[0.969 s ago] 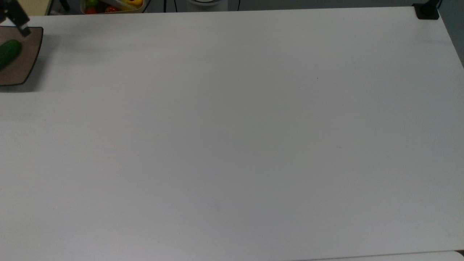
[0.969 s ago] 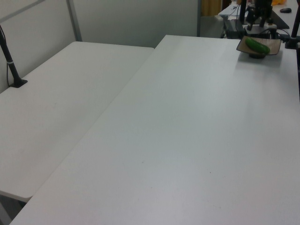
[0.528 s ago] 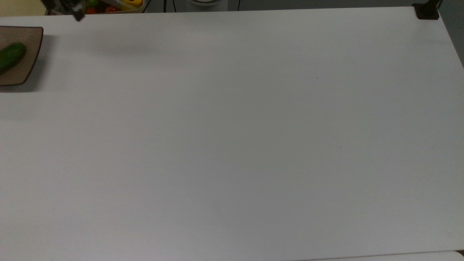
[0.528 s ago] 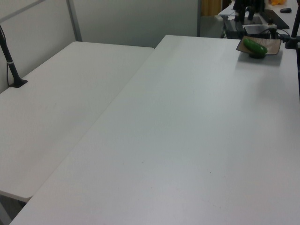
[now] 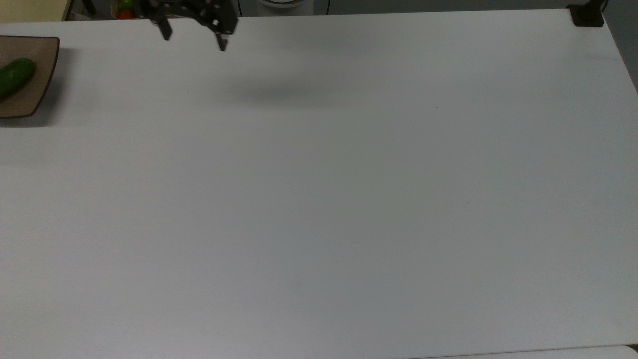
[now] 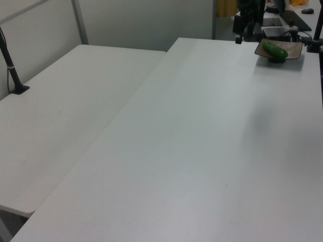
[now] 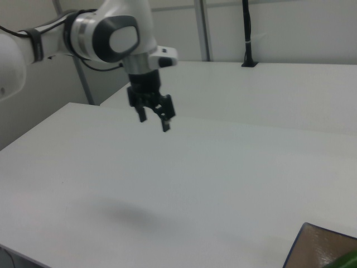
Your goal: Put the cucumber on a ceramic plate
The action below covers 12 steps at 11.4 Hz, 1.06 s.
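The dark green cucumber [image 5: 15, 76] lies on the brown ceramic plate [image 5: 39, 85] at the top view's far left edge. In the left view the cucumber [image 6: 275, 49] rests on the plate [image 6: 294, 49] at the far right corner of the table. A corner of the plate [image 7: 318, 251] shows at the right view's bottom right. My gripper [image 5: 194, 41] hangs open and empty above the table, well to the right of the plate in the top view. The black fingers [image 7: 166, 121] stand clearly apart in the right view, high over the surface.
A bin of colourful produce [image 5: 124, 9] sits beyond the table's far edge in the top view. A black post base [image 5: 587, 16] stands at the far right corner. A second white table [image 6: 65, 116] adjoins on the left view's left.
My gripper has left the plate and travelled to the right along the far edge in the top view, rising. The cucumber stays lying on the plate.
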Available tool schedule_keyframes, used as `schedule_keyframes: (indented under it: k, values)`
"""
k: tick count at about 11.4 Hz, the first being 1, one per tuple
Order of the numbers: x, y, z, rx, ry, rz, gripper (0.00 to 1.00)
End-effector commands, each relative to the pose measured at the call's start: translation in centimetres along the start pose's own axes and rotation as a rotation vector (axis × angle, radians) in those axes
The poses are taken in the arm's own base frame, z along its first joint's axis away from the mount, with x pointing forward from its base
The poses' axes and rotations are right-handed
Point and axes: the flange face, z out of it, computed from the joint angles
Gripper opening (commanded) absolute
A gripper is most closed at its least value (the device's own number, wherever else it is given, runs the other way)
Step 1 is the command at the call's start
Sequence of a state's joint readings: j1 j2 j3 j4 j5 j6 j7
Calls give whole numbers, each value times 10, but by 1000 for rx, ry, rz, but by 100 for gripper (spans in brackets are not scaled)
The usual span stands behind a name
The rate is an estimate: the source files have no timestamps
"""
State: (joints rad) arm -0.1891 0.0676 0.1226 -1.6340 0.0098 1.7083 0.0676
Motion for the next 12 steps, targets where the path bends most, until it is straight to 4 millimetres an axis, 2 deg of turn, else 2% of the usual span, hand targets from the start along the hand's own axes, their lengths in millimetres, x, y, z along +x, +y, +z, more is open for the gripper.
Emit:
schedule_keyframes:
  k: [1, 3, 6, 7, 12]
  values:
    - [-20, -49, -2, -19, -40, -86, 100]
    - [-28, -67, -10, -12, -26, -127, 100]
    - [-37, -78, -14, -13, -15, -218, 100]
    - [-37, -72, -14, -11, -12, -209, 100]
    - [-35, -68, -15, -10, -10, -213, 100]
